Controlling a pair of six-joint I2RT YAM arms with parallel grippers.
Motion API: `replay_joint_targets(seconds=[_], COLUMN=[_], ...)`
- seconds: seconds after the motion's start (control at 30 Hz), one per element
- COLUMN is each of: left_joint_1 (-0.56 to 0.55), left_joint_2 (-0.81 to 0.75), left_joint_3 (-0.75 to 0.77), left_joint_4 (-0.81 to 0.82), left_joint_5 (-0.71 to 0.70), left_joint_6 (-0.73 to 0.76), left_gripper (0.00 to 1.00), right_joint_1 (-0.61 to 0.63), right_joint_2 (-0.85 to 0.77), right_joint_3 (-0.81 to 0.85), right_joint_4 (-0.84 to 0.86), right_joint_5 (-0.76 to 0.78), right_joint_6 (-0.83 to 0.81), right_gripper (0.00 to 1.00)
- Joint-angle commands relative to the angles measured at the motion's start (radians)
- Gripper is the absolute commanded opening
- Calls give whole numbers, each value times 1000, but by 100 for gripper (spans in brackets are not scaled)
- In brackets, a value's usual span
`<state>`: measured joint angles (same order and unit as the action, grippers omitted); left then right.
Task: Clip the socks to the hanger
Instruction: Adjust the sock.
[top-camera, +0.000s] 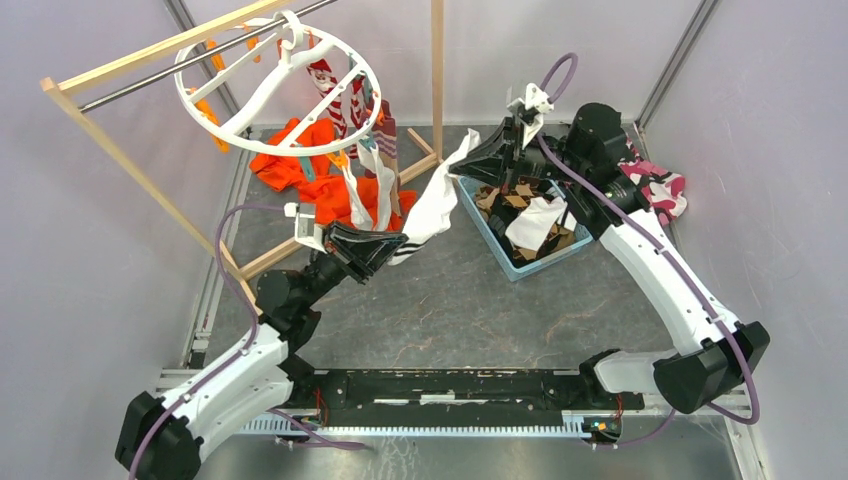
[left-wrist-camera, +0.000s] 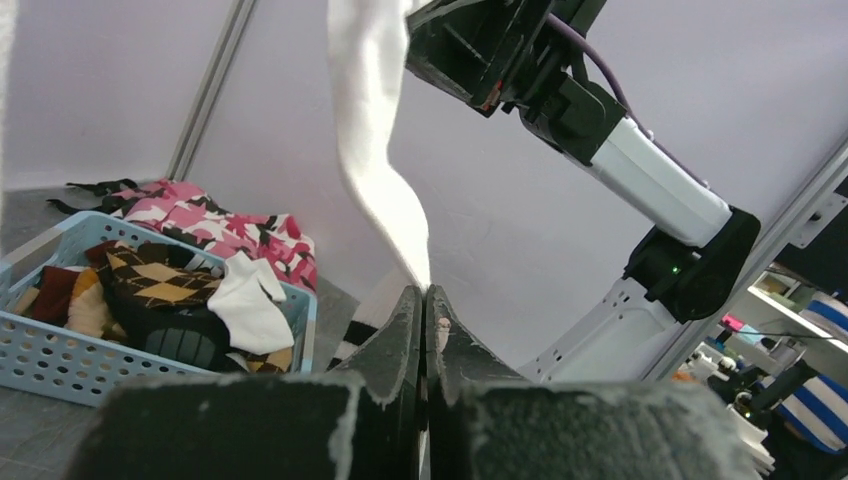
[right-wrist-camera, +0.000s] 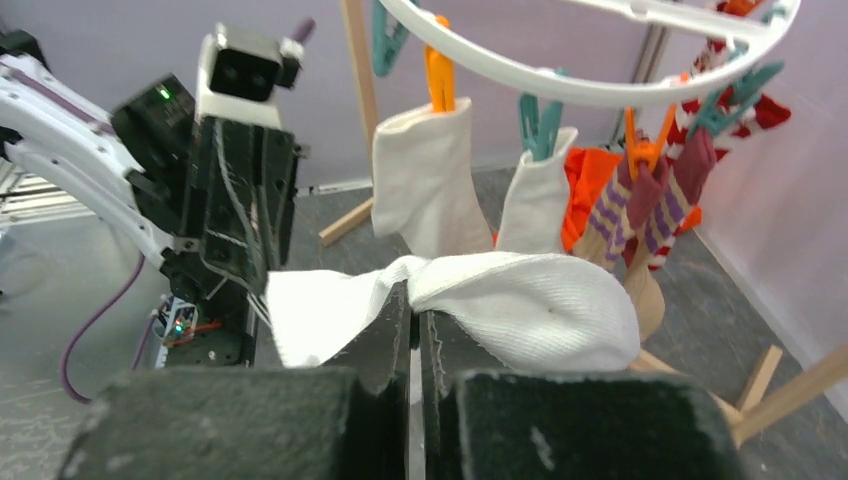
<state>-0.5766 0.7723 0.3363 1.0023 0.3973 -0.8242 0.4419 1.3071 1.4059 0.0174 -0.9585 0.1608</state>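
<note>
Sock (top-camera: 436, 203) pinched at opposite ends by left hand (top-camera: 393, 246) and right hand (top-camera: 466, 166); black stripes visible overhead, not from right wrist.

Wood rack (top-camera: 150, 190), blue basket (left-wrist-camera: 70, 362), orange garment (top-camera: 290, 165), prob. pink camo cloth (top-camera: 660, 190)

No readable text, label, brand, number or sign shows in any view; nothing legible on anything.

Left tool (top-camera: 401, 243) and right tool (top-camera: 463, 169) face each other, raised, each clamped on one white sock (top-camera: 435, 205).
</note>
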Motion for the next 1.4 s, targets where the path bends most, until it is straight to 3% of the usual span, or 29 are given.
replay_joint_targets(seconds=[0.0,0.23,0.4,0.67,0.77,0.83,0.97,1.1,1.23,1.37], left_joint_1=[-3,-2,-4,-5,-5,-5,-6,-13,-26,-32], left_joint_2=[-34,80,120,67,52,44,21,5,-10,-13], left_joint_3=[99,285,288,271,259,245,199,172,176,181], left_joint_4=[-285,-549,-595,-734,-777,-804,-808,-827,-843,-863], left_joint_5=[64,83,40,-116,-131,-142,-196,-270,-326,-354], left_joint_6=[114,-149,-387,-629,-680,-712,-806,-938,-1008,-1054], left_gripper=[2,2,2,2,2,2,2,2,2,2], right_joint_1=[-7,-7,-7,-8,-6,-11,10,187,365,528], right_joint_2=[-29,-24,-67,-153,-137,-109,-150,-219,-293,-296], right_joint_3=[-18,-6,-20,-174,-199,-161,-206,-341,-505,-598], right_joint_4=[-113,-366,-478,-442,-305,-333,-366,-332,-107,106], right_joint_5=[64,129,173,91,272,336,75,75,249,569], right_joint_6=[-137,-507,-791,-1066,-970,-1008,-1094,-1167,-1088,-978], right_gripper=[7,59,82,90,98,98,96,94,92,91])
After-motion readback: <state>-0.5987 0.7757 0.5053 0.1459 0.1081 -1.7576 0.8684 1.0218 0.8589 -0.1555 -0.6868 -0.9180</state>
